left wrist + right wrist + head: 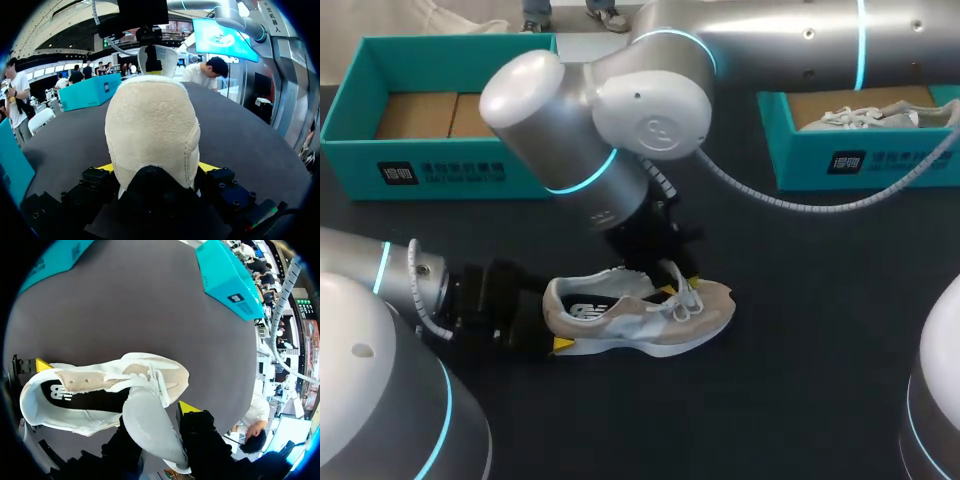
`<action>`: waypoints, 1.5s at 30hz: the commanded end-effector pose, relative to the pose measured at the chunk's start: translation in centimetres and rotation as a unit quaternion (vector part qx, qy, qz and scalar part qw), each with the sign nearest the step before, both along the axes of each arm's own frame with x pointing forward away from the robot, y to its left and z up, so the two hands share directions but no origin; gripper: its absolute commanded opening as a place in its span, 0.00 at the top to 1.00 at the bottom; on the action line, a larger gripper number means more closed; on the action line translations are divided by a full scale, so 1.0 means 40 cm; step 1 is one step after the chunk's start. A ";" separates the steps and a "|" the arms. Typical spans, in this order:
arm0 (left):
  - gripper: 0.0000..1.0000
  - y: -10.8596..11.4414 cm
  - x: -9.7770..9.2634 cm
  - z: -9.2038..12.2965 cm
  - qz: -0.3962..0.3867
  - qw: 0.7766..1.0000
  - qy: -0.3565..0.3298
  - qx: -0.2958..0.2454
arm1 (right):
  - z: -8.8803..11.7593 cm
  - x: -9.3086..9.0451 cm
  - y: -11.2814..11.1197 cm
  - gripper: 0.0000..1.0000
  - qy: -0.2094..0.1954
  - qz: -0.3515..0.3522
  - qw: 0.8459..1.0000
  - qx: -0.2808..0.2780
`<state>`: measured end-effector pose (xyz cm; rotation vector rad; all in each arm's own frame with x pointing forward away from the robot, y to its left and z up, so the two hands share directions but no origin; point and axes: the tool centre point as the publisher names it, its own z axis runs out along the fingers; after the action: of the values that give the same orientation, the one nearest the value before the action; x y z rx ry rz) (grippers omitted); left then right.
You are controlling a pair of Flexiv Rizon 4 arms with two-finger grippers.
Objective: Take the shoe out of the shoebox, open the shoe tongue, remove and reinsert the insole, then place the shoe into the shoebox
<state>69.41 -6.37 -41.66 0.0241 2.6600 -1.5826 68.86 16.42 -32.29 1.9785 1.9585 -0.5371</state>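
**A:** Which step is this?

**B:** Opening the tongue, I'd judge. The sneaker (640,315) lies mid-desk (800,300), heel towards 9 o'clock. The left jaws clamp the heel, and the right jaws pinch the raised tongue (150,427).

**A:** Next?

**B:** Probably release the tongue and reach in for the insole (95,400).

**A:** Room?

**B:** Open desk from 3 to 6 o'clock. The empty shoebox (360,165) sits at 11, another box (800,160) at 1.

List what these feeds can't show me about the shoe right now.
Insole toe end: right wrist view, under the tongue.
Shoe opening and toe: left wrist view, blocked by its own heel.
Left gripper, far side: head view, behind the heel.
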 end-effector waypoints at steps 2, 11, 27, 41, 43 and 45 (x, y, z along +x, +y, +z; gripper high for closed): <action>1.00 0.001 0.003 -0.005 0.000 1.000 0.000 0.001 | 0.014 -0.008 -0.039 0.67 -0.101 -0.174 0.980 -0.006; 1.00 0.001 0.003 -0.005 0.000 1.000 0.000 0.001 | -0.006 0.004 -0.101 0.32 -0.098 -0.172 0.980 -0.012; 1.00 0.001 0.003 -0.005 0.000 1.000 0.000 0.001 | -0.078 -0.007 -0.177 0.00 -0.080 -0.207 0.975 -0.029; 1.00 0.001 0.003 -0.005 0.000 1.000 0.000 0.001 | -0.077 -0.008 -0.193 0.00 -0.066 -0.211 0.975 -0.025; 1.00 0.001 0.003 -0.005 0.000 1.000 0.000 0.001 | -0.061 -0.009 -0.194 0.00 -0.070 -0.212 0.974 -0.027; 1.00 0.001 0.003 -0.005 0.000 1.000 0.000 0.001 | -0.045 -0.011 -0.206 0.00 -0.081 -0.212 0.973 -0.027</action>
<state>69.46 -6.40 -41.64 0.0236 2.6607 -1.5822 69.22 8.37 -35.01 2.1286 1.8032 -0.6092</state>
